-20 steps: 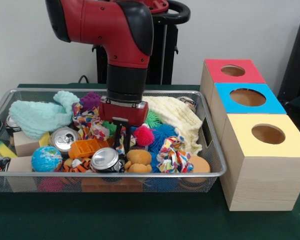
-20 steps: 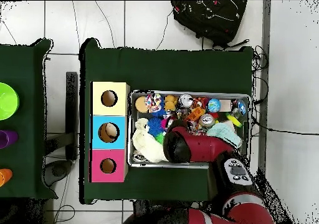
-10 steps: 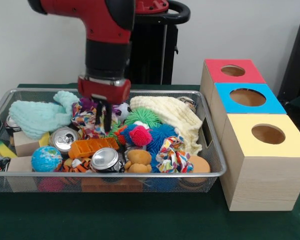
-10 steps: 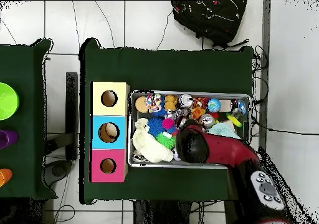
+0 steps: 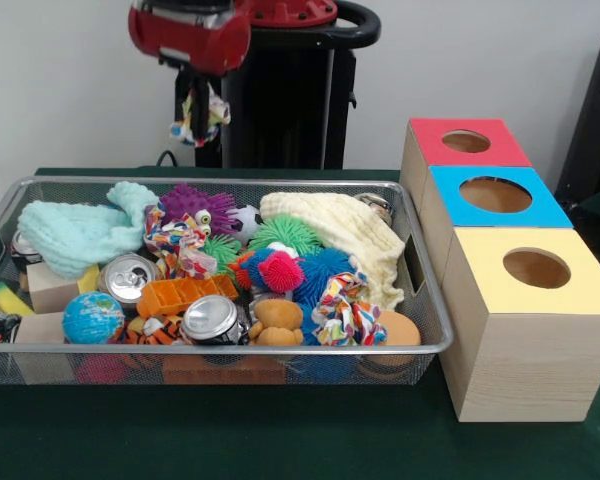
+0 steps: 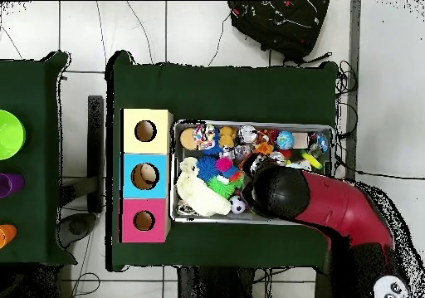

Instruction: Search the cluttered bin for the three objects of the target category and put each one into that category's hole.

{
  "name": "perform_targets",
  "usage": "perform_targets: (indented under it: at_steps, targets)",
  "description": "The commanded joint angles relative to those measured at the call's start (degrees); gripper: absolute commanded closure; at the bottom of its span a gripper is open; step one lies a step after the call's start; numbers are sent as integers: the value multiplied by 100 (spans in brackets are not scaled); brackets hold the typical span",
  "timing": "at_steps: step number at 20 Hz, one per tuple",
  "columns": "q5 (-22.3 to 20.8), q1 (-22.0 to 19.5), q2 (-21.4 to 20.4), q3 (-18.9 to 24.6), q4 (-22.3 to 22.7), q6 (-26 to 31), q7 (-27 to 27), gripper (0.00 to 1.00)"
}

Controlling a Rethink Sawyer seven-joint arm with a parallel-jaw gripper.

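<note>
- A dark green worktop (image 5: 280, 440) spreads under everything; from above it is a green rectangle (image 6: 224, 87) on a white tiled floor (image 6: 83, 29).
- A black backpack (image 6: 278, 25) lies on the floor beyond the worktop's edge in the overhead view.
- A second green-covered table (image 6: 29, 145) stands to the left in the overhead view, apart from the first.
- On that table sit a bright green bowl (image 6: 8, 134), a purple thing (image 6: 7, 183) and an orange thing (image 6: 5, 235), each cut off by the picture's edge.
- A white wall (image 5: 70, 90) fills the background in the front view.
- A black shape (image 5: 595, 130) stands at the right edge of the front view; what it is cannot be told.
</note>
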Motion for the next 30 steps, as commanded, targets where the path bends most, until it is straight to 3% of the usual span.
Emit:
perform_targets:
  at_steps: [1,7,11,18,24,30]
  targets:
    - [413,546,-157,131,-384,741,961,100]
    - [816,1580,324,-530,-835,593,2340,100]
    - [1116,2260,561,-1041,-949,348,2959,100]
    - [1621,3566,952,-1864,-766,-320,4235,100]
    - [1770,4344,962,-2222,-456,-505,4688,100]
    - [1822,4534,1119,-2235,24,-1143,4872,100]
